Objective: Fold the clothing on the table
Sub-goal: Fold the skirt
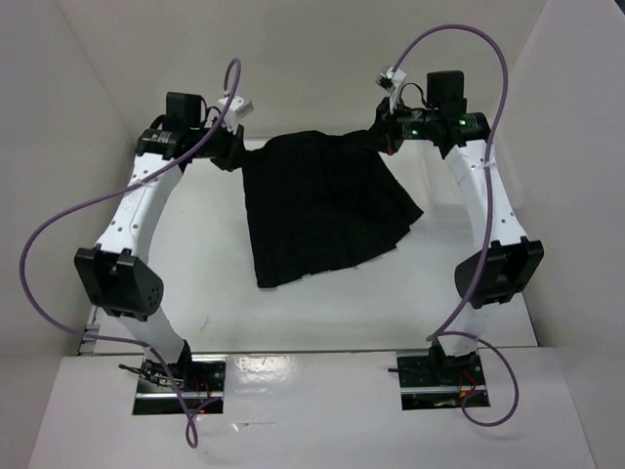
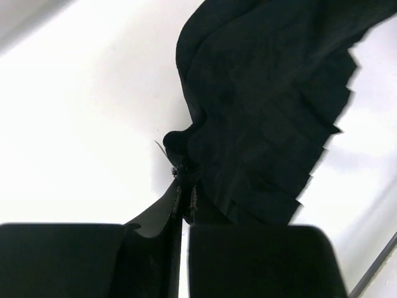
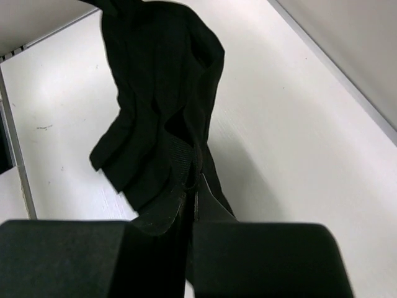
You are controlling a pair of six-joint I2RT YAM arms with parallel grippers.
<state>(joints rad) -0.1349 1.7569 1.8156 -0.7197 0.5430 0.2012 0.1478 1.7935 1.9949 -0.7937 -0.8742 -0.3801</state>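
Skirt, waistband far, hem near

walls: plain white, on three sides | light: bright, even, soft shadows

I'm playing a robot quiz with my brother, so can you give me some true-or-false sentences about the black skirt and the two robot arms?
1. The skirt is black. True.
2. The left tool is shut on the skirt. True.
3. The right tool is open and far from the skirt. False: it is shut on the skirt's other far corner.
4. The skirt is folded into a small square. False: it is spread out between the two tools.
5. The table is white. True.
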